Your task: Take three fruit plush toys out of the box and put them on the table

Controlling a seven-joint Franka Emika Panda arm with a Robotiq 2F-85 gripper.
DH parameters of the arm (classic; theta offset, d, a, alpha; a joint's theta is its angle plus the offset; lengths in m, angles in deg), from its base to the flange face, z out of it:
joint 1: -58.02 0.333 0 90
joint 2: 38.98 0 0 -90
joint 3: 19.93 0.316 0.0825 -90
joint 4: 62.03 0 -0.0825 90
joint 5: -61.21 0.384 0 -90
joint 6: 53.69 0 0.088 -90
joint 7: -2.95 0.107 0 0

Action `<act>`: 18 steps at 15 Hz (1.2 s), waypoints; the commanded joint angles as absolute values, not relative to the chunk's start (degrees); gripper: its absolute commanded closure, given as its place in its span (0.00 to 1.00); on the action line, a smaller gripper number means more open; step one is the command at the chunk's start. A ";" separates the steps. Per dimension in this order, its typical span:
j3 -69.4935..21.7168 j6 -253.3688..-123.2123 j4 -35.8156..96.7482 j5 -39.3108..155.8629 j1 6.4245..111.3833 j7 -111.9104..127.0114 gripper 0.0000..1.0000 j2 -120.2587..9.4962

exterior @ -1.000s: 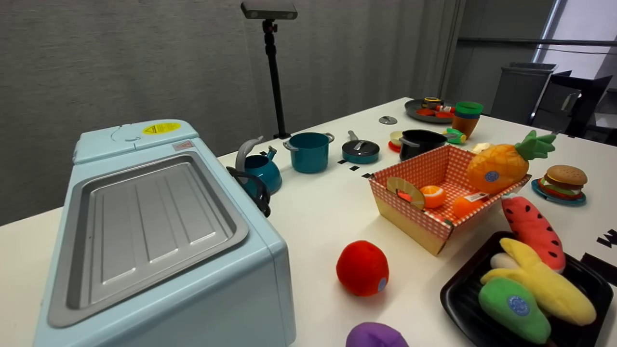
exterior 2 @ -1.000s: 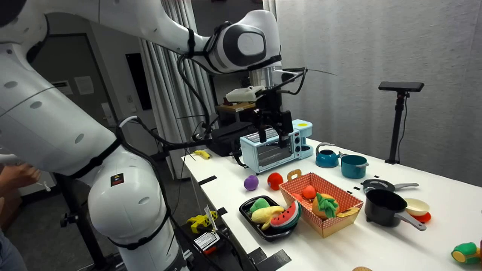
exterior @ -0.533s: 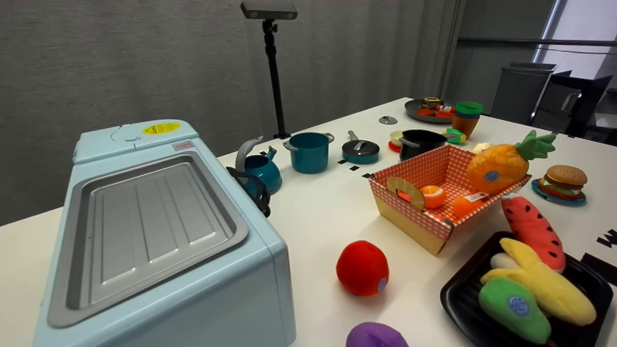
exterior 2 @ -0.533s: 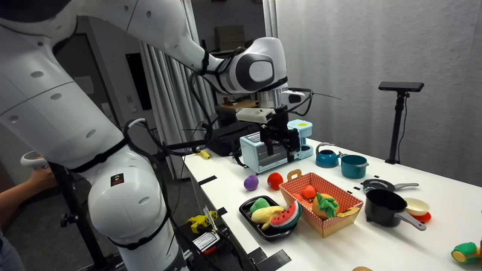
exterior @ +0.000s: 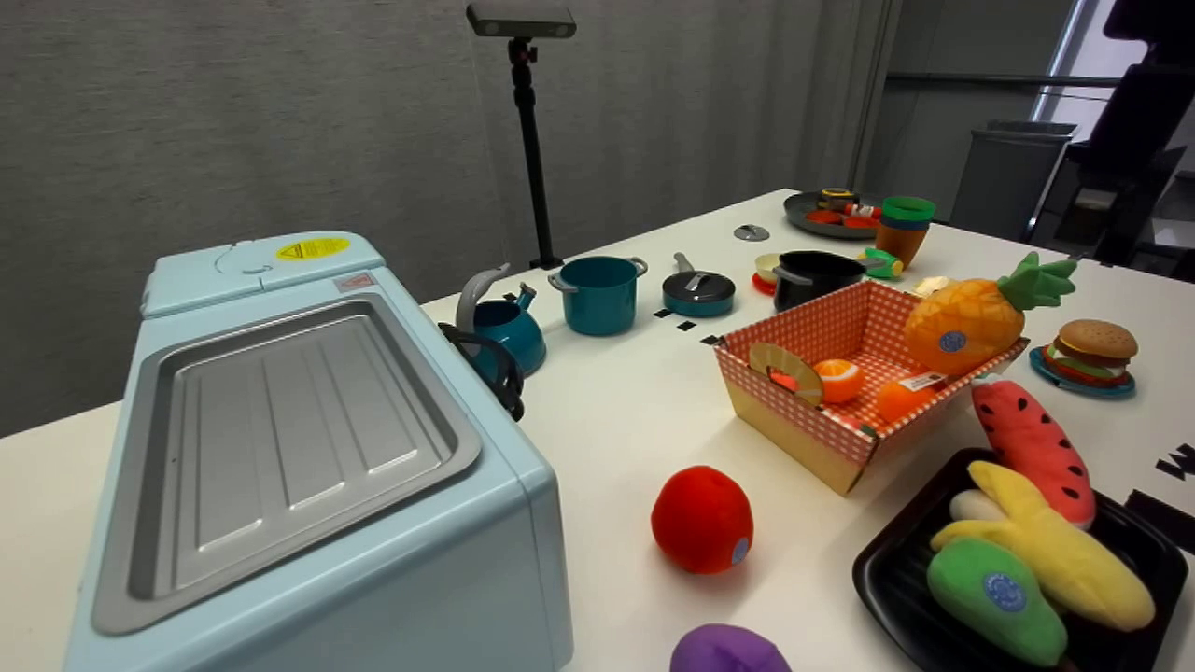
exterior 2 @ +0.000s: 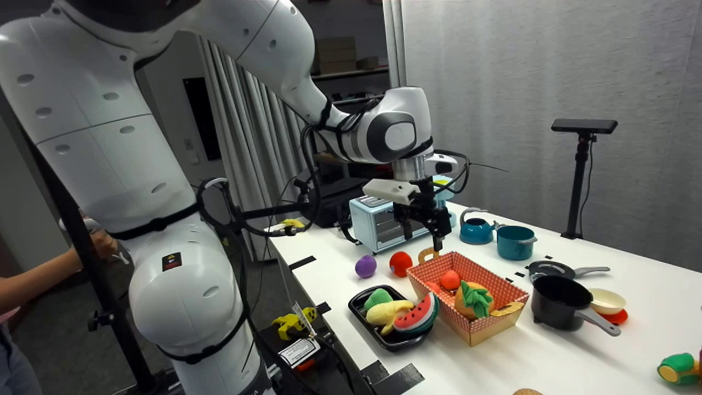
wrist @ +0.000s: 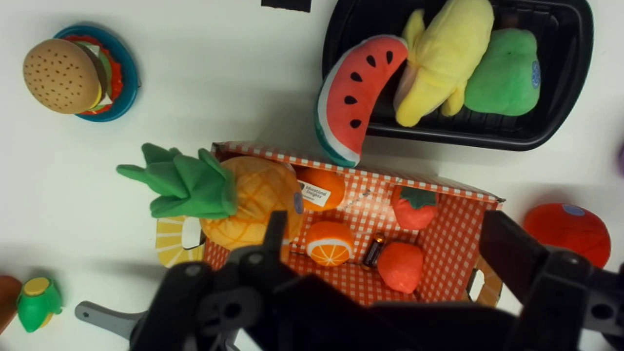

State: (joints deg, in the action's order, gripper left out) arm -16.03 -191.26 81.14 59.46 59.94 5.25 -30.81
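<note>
The box, lined in red check, stands on the table. In the wrist view, a pineapple plush leans at its left end, leaves over the rim. Two orange plushes, one whole and one with a cut face, lie beside it. Two strawberry plushes lie at the right end. The pineapple also shows in an exterior view. My gripper is open and empty, above the box's handle end. In the wrist view its fingers spread over the box without touching a toy.
A black tray with watermelon, banana and green plush toys stands beside the box. A red plush and a purple plush lie near. A battery lies in the box. A toaster oven, pots and a burger stand around.
My gripper has come down and across toward the box, staying open. A dark part of the arm now shows at an exterior view's upper right corner. The toys have not moved.
</note>
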 commanded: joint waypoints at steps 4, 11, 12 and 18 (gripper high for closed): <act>-16.35 -191.30 80.72 59.42 60.28 5.35 0.00 -31.89; -16.36 -191.30 80.72 59.42 60.28 5.35 0.00 -31.71; -16.60 -191.61 80.17 59.50 60.15 4.61 0.00 -32.45; -18.26 -191.32 73.03 58.35 59.17 1.17 0.00 -41.78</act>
